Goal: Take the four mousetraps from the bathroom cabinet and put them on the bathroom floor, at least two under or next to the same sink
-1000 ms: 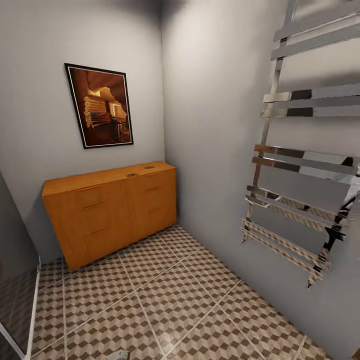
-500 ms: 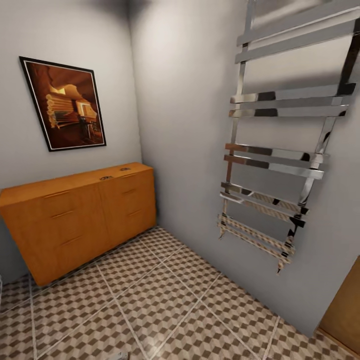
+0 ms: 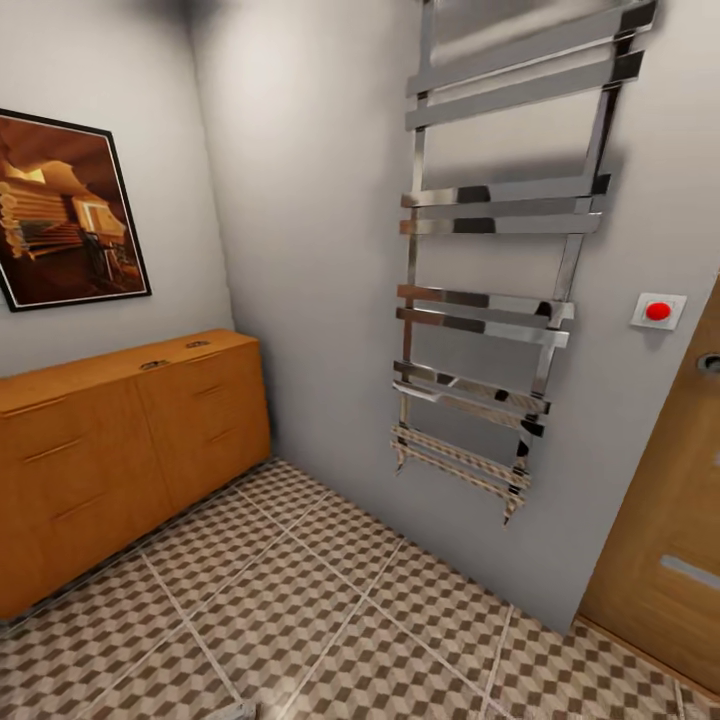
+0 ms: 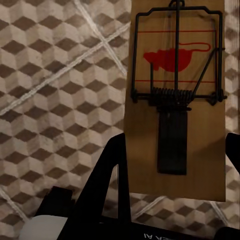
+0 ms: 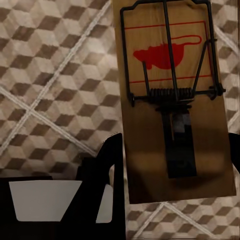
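Observation:
In the left wrist view a tan mousetrap (image 4: 175, 100) with dark wire and a red mouse print stands between the black fingers (image 4: 107, 170) of my left gripper (image 4: 172, 160), which is shut on it above the cube-patterned bathroom floor (image 4: 45, 75). My right gripper (image 5: 172, 160) is shut on a second mousetrap (image 5: 170, 80) in the same way. In the head view the orange-brown cabinet (image 3: 110, 450) stands at the left wall, drawers shut. Two small flat dark-wired things (image 3: 153, 365) (image 3: 197, 344), seemingly mousetraps, lie on its top. The sink is out of view.
A chrome towel rail (image 3: 490, 300) hangs on the grey wall ahead. A wooden door (image 3: 670, 540) stands at the right, with a red button (image 3: 657, 311) beside it. A framed picture (image 3: 60, 215) hangs above the cabinet. Tiled floor (image 3: 330, 600) stretches between the cabinet and the door.
The head view has swung to the right: the cabinet and picture have slid toward the picture's left edge, and the door and red button have come into view. Nothing in the room itself has moved.

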{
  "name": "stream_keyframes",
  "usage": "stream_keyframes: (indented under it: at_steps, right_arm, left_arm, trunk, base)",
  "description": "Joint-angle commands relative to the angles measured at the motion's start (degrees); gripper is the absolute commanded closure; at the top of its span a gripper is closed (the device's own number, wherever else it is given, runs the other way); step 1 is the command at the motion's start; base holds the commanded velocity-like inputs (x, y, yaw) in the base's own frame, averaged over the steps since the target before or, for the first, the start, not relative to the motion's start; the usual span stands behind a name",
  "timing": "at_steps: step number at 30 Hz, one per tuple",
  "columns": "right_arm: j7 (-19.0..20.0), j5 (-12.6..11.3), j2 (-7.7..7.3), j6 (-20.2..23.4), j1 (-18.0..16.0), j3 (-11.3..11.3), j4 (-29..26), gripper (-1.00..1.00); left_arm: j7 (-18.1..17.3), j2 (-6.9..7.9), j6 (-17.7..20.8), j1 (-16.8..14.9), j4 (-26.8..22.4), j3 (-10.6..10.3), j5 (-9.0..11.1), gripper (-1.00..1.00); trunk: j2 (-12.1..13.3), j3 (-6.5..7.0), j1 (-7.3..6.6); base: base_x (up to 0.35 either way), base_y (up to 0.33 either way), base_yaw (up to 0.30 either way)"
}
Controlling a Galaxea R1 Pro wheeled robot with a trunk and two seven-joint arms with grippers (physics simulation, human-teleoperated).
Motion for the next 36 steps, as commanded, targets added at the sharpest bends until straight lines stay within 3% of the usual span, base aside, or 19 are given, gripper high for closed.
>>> stream_keyframes:
  at_steps: [1,36]
  right_arm:
    - [-0.1,0.5,0.04,0.1,-0.1,-0.5,0.1,1.0]
    - [0.4,0.5,0.15,0.4,-0.1,-0.5,0.2,1.0]
  left_arm:
    - [0.2,0.0,0.2,0.0,0.0,-0.5,0.5,1.0]
    - [0.2,-0.01,1.0,0.0,0.0,-0.5,0.4,1.0]
  trunk:
    - [0.0,-0.06,0.0]
    - [0.0,-0.06,0.0]
  base:
    - [0.0,0.0,-0.3]
    - [0.0,0.0,-0.3]
